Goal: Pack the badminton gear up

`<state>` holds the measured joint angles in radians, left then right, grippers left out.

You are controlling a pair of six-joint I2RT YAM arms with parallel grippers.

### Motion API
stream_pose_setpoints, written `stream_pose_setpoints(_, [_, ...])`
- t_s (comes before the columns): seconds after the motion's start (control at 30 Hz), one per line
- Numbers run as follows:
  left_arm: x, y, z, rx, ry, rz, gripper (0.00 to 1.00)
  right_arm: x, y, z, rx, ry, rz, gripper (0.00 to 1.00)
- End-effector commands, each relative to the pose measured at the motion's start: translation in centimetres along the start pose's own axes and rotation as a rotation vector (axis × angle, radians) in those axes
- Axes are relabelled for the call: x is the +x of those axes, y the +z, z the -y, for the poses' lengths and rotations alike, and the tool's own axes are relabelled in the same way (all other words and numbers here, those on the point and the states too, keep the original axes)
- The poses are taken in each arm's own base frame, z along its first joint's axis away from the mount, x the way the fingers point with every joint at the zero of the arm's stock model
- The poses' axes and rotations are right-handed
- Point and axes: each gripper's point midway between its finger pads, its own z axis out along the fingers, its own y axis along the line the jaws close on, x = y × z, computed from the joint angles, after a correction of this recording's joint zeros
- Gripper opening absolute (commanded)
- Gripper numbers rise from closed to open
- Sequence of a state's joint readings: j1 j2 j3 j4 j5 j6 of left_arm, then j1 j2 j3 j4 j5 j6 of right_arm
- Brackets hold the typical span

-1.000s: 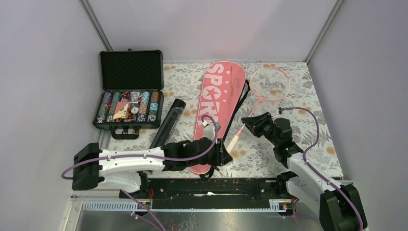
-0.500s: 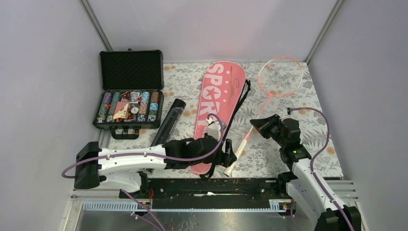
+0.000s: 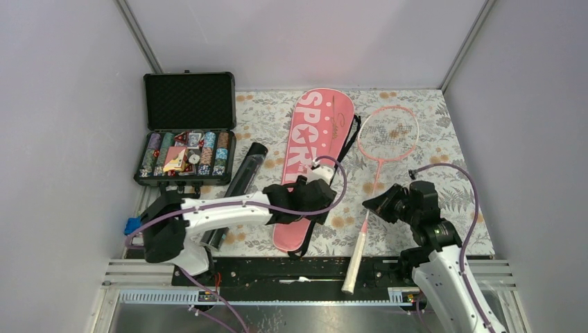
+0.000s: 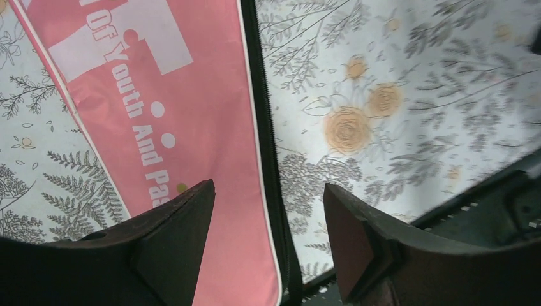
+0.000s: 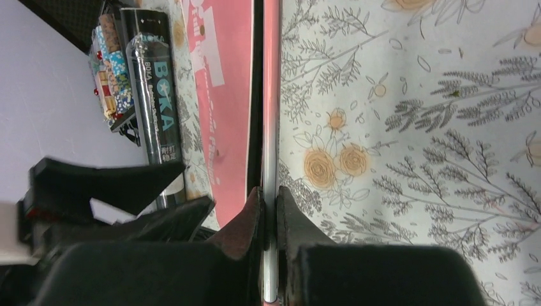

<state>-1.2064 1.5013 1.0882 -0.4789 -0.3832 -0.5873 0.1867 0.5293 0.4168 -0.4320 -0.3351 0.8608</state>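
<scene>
Right gripper (image 5: pixel 269 210) clamped on shaft of racket (image 3: pixel 356 257), right of bag (image 3: pixel 308 152); left gripper (image 4: pixel 268 210) spread open above the bag's near end.

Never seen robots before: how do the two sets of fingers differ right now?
Left gripper spreads its fingers; right gripper pinches them shut. Left gripper holds nothing, above the edge of the pink bag; right gripper grips the racket by its thin shaft. Both are black, over the flowered table.
</scene>
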Motion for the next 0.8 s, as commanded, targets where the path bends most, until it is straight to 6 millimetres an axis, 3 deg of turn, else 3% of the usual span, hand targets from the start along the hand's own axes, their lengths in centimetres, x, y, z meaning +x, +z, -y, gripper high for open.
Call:
stream_pose_setpoints(0.0, [-1.2, 2.0, -0.3, -0.046, 0.062, 0.004, 0.68, 1.8, -1.1, 0.5, -0.010, -0.006, -0.055, 0.00])
stream_pose_setpoints(0.07, [-0.4, 3.6, -0.4, -0.074, 0.092, -0.031, 0.67, 2.1, -1.2, 0.5, -0.022, -0.002, -0.062, 0.00])
stream_pose_setpoints(0.33, [0.7, 7.0, -0.5, -0.142, 0.144, -0.074, 0.67, 2.6, -0.9, 0.9, -0.030, 0.024, -0.067, 0.00])
stream_pose_setpoints(0.43, [1.2, 7.6, -1.0, -0.165, 0.161, -0.089, 0.61, 2.9, -0.6, 1.0, -0.039, 0.037, -0.079, 0.00])
stream_pose_setpoints(0.47, [1.3, 7.7, -1.0, -0.165, 0.161, -0.088, 0.56, 2.9, -0.5, 0.9, -0.048, 0.037, -0.081, 0.00])
stream_pose_setpoints(0.67, [1.4, 6.9, -0.9, -0.128, 0.127, -0.050, 0.03, 3.8, -0.5, 1.6, -0.045, 0.041, -0.113, 0.00])
stream_pose_setpoints(0.77, [0.9, 6.3, -0.7, -0.105, 0.122, -0.032, 0.00, 4.0, -0.5, 1.4, -0.064, 0.051, -0.114, 0.00])
